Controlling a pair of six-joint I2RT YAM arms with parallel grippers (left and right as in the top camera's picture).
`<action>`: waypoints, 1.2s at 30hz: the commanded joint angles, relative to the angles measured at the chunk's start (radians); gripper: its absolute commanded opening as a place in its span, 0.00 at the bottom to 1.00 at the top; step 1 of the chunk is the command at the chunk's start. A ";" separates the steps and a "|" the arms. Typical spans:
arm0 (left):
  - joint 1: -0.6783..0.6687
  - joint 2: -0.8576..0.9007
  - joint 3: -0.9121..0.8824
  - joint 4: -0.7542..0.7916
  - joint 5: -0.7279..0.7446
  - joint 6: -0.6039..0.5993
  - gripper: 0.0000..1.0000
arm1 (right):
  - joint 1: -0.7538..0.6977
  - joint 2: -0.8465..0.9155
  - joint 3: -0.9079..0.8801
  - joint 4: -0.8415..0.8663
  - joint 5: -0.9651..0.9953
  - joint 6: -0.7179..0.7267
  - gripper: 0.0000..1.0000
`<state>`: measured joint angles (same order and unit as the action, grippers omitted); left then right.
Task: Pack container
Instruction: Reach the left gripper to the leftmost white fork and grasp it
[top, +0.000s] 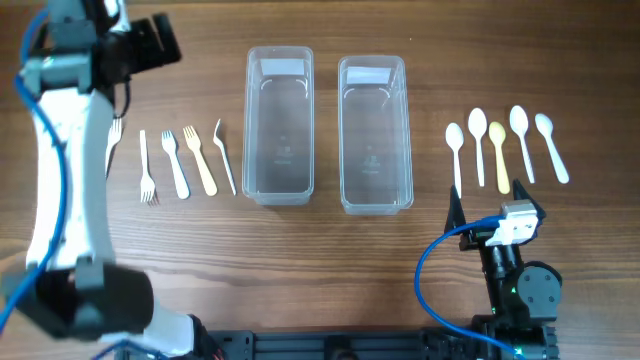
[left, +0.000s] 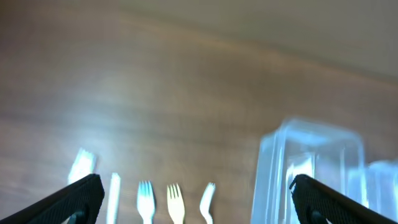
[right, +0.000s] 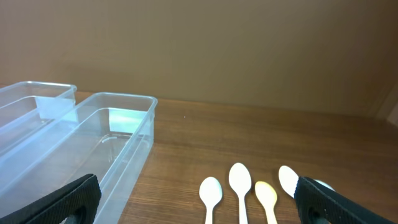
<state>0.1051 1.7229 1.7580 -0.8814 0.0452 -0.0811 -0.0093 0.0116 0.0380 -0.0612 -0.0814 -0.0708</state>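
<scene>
We count five forks (top: 175, 163) left of two empty clear containers (top: 280, 198) and five spoons (top: 498, 150) right. Our left arm (top: 60, 150) overlaps one fork. Left gripper (left: 196, 190) and right gripper (right: 196, 190) gape wide, empty.

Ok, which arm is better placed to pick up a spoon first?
Right. Its open gripper sits close to the spoons, facing them; the left arm is far over by the forks.
</scene>
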 joint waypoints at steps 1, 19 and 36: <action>0.005 0.077 0.019 -0.046 0.089 -0.014 1.00 | 0.002 -0.008 -0.005 0.006 0.010 0.018 1.00; -0.070 0.113 -0.301 0.043 0.164 -0.092 0.94 | 0.002 -0.008 -0.005 0.006 0.010 0.018 1.00; -0.130 0.270 -0.393 0.179 0.002 -0.190 0.66 | 0.002 -0.008 -0.005 0.006 0.010 0.018 1.00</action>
<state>-0.0208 1.9602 1.3758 -0.7086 0.0494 -0.2249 -0.0093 0.0116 0.0380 -0.0612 -0.0814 -0.0708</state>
